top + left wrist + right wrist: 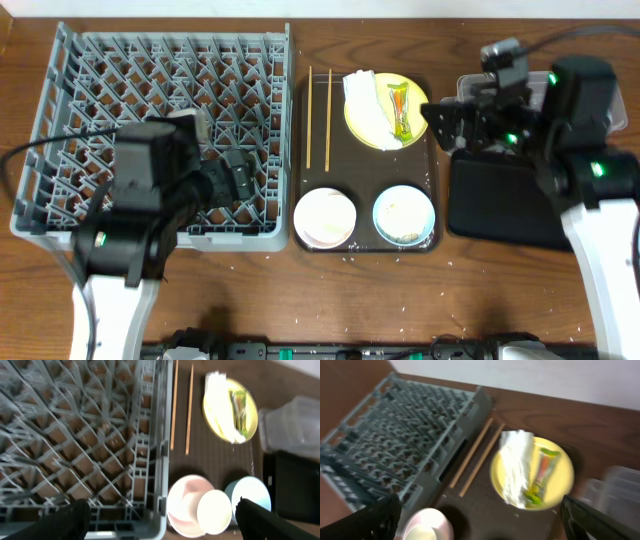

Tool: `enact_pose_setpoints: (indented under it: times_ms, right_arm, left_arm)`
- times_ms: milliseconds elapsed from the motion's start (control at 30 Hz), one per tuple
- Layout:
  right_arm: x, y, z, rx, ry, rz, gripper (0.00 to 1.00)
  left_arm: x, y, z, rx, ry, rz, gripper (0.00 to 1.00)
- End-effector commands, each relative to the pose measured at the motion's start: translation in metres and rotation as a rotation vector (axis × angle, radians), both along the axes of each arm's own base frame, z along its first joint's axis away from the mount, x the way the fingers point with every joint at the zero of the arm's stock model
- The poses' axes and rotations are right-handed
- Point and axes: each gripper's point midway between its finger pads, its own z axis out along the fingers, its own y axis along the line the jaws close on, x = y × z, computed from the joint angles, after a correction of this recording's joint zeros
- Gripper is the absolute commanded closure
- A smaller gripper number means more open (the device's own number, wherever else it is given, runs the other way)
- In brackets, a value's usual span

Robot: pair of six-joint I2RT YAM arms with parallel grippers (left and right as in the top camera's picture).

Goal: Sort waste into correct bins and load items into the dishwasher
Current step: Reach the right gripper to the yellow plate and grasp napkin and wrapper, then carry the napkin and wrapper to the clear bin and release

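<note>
Right gripper [434, 122], jaws spread wide and empty, hovers just beside the yellow plate [415, 92] on the brown serving tray [335, 150], where a clean lift would probably mean pinching the snack wrapper [401, 110] alone, clear of the napkin [365, 100] lying alongside

Dark brown wood-grain table [480, 290], plain white wall [520, 375] beyond its far edge, soft even light

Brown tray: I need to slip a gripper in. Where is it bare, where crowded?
Bare: the strip between chopsticks and yellow plate, down to the white bowl and blue bowl. Crowded: the plate, under napkin and wrapper; the bowls fill the near end.
</note>
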Motion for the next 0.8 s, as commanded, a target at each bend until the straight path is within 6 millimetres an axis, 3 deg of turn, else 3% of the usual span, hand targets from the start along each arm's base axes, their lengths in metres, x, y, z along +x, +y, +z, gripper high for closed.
enact_pose_setpoints:
  times_ms: [0, 33, 67, 133, 233, 300, 367, 500, 567, 600, 633, 700, 767]
  right_arm:
    - [0.007, 0.044, 0.017, 0.152, -0.022, 0.182, 0.01]
    - [0.018, 0.051, 0.007, 0.125, -0.022, 0.167, 0.01]
    - [0.037, 0.056, -0.025, 0.019, 0.011, 0.076, 0.01]
    - [0.054, 0.056, -0.064, -0.119, 0.054, -0.029, 0.01]
    - [0.082, 0.058, -0.146, -0.344, 0.131, -0.189, 0.04]
    - [0.092, 0.060, -0.173, -0.369, 0.154, -0.219, 0.16]
    - [0.107, 0.066, -0.208, -0.353, 0.179, -0.236, 0.40]
    - [0.119, 0.069, -0.254, -0.367, 0.205, -0.237, 0.40]
    - [0.119, 0.069, -0.279, -0.384, 0.237, -0.233, 0.45]
    - [0.117, 0.068, -0.285, -0.391, 0.249, -0.231, 0.51]
    - [0.114, 0.068, -0.292, -0.401, 0.267, -0.227, 0.72]
    - [0.111, 0.066, -0.293, -0.403, 0.285, -0.231, 0.99]
    - [0.109, 0.067, -0.281, -0.386, 0.286, -0.233, 0.99]
  left_arm:
    - [-0.002, -0.017, -0.007, -0.081, 0.080, -0.062, 0.06]
    - [-0.002, -0.020, -0.007, -0.096, 0.084, -0.074, 0.07]
    - [-0.003, -0.030, -0.002, -0.145, 0.080, -0.116, 0.07]
    - [-0.005, -0.038, 0.005, -0.185, 0.058, -0.151, 0.07]
    - [-0.009, -0.044, 0.032, -0.182, -0.074, -0.228, 0.07]
    - [-0.013, -0.038, 0.045, -0.146, -0.143, -0.213, 0.07]
    - [-0.021, -0.029, 0.058, -0.113, -0.205, -0.183, 0.07]
    - [-0.039, -0.030, 0.077, -0.127, -0.281, -0.193, 0.07]
    - [-0.055, -0.034, 0.092, -0.150, -0.340, -0.225, 0.06]
    - [-0.060, -0.033, 0.096, -0.150, -0.360, -0.227, 0.07]
    - [-0.063, -0.033, 0.099, -0.150, -0.375, -0.228, 0.06]
    - [-0.068, -0.032, 0.104, -0.150, -0.397, -0.229, 0.07]
    - [-0.070, -0.032, 0.105, -0.150, -0.401, -0.229, 0.07]
